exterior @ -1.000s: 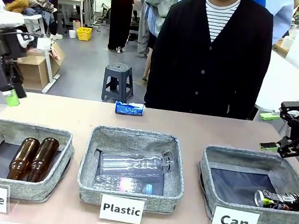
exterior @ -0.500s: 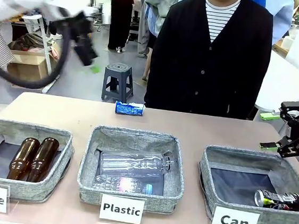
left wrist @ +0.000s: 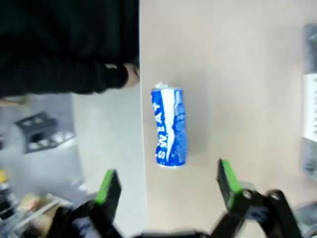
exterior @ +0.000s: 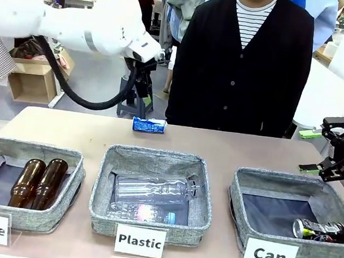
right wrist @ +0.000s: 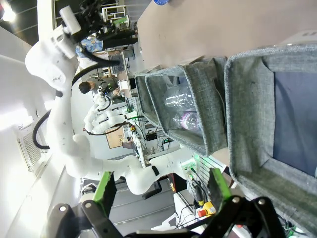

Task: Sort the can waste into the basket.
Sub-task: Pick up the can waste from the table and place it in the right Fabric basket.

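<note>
A dented blue and white can lies on its side near the table's far edge, in front of the person. My left gripper hangs above and just behind it; in the left wrist view the can lies ahead of the open left gripper, apart from both green pads. The grey basket signed "Can" stands at the front right, with a dark printed can lying in its front right corner. My right gripper hovers open and empty over the basket's far right edge, and the right wrist view looks along the basket.
A basket signed "Plastic" holds clear bottles in the middle; one signed "Bottle" holds two brown bottles at the left. A person in a dark cardigan stands at the far side, a hand near the table edge.
My left arm has swung in from the far left to above the blue and white can at the table's far edge. The right arm, the cans and the baskets have stayed put.
</note>
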`<state>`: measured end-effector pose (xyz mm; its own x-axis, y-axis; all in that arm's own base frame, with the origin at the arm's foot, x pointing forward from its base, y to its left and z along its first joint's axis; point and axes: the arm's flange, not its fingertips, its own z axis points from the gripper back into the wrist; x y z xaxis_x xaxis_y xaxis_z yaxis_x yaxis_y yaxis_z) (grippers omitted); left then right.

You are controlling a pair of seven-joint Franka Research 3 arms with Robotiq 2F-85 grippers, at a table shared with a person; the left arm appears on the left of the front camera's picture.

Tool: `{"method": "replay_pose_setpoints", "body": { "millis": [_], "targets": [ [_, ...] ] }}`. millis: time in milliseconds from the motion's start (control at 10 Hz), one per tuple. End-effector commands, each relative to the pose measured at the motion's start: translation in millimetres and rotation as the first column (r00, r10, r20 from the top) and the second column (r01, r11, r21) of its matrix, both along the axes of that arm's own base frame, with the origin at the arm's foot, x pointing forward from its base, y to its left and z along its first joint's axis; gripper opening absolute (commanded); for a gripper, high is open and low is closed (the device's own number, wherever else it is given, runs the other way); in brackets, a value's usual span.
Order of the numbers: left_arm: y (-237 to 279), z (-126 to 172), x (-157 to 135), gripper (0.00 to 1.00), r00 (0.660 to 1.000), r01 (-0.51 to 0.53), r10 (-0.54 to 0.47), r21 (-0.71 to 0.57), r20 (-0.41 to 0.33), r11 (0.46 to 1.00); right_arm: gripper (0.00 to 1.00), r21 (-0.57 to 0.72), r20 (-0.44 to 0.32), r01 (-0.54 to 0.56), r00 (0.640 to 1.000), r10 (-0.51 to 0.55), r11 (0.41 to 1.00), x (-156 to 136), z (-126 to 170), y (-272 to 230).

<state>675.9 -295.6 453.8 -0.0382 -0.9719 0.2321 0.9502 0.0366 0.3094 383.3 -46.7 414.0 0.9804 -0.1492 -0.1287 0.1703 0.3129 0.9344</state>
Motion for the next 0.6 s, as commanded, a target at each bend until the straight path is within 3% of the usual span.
{"method": "replay_pose_setpoints", "body": {
  "millis": [0,300,500],
  "targets": [
    [-22.6,-4.4,27.6,1.00,0.999,-0.014,0.016,0.036,-0.044,0.999,1.00,-0.003,0.008,-0.001,1.000,0.001,1.000,0.1,1.4,0.7],
    [-35.8,-55.5,53.5,1.00,0.988,-0.069,0.084,0.116,-0.127,0.991,1.00,-0.003,0.008,-0.001,1.000,0.001,1.000,0.1,1.4,0.7],
    [-38.6,-79.2,63.1,1.00,0.986,-0.081,0.103,0.167,-0.127,0.983,1.00,-0.003,0.008,-0.001,1.000,0.001,1.000,0.1,1.4,0.7]
  ]
}}
